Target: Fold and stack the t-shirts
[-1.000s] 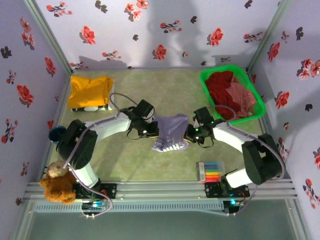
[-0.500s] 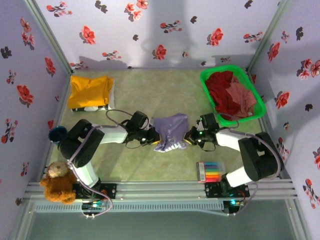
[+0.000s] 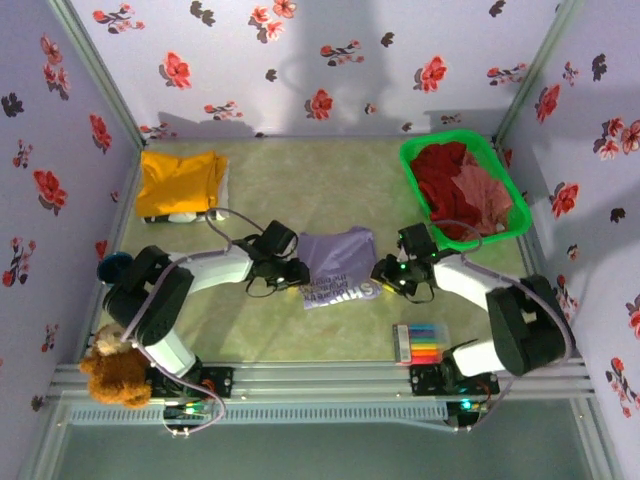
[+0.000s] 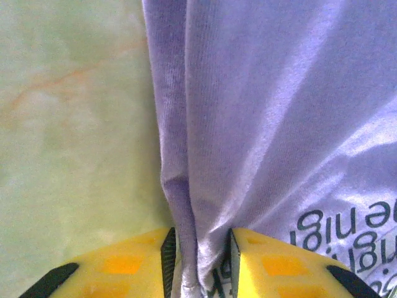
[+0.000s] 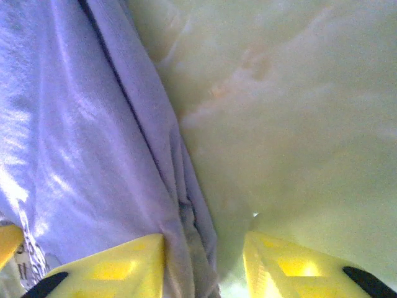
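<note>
The lavender t-shirt (image 3: 338, 262) lies on the table (image 3: 330, 190), middle of the frame. The left end effector (image 4: 198, 248) is letting go of one edge. The right end effector (image 5: 205, 251) is half open around the other edge.

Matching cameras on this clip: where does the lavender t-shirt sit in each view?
Top external: lavender t-shirt lies flat mid-picture on the pale green tabletop.
Left wrist: it covers the right side.
Right wrist: it covers the left side.
Shared landmark: the tabletop beside it.
</note>
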`<state>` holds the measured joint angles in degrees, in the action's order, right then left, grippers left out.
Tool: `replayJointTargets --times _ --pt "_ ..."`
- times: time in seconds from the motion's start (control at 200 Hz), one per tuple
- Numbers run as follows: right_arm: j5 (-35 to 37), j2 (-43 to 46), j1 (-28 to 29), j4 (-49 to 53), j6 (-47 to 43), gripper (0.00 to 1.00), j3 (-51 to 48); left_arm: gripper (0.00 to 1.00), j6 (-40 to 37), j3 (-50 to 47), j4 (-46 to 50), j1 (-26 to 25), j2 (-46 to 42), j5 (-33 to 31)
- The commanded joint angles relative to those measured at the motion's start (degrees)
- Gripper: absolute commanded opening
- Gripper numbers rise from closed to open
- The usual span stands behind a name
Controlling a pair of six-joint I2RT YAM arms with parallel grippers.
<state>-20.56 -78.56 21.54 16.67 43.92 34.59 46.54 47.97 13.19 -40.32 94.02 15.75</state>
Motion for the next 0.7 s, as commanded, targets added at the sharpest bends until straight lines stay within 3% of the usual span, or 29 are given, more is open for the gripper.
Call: replayJointTargets --times 0.0,0.2,0.45,0.58,0.695 --pt "5.60 6.77 0.26 12.16 -1.94 0.44 2.99 0.36 -2.74 2.65 7.53 0.30 -4.23 -2.59" --pt "3.83 7.72 0.26 15.34 -2.73 0.46 6.19 0.38 -3.01 6.27 12.01 0.23 -6.71 -3.54" --pt "-1.85 1.80 0.86 7.57 -1.12 0.14 6.19 0.03 -0.89 8.33 10.62 -1.53 -2.56 -1.07" --pt "-3.08 -0.94 2.09 5.88 -0.88 0.09 5.28 0.00 1.21 6.88 7.70 -2.87 0.06 -1.20" --pt "0.98 -4.55 2.02 8.00 -0.50 0.10 4.60 0.00 1.13 6.97 10.80 -3.10 3.10 -4.20"
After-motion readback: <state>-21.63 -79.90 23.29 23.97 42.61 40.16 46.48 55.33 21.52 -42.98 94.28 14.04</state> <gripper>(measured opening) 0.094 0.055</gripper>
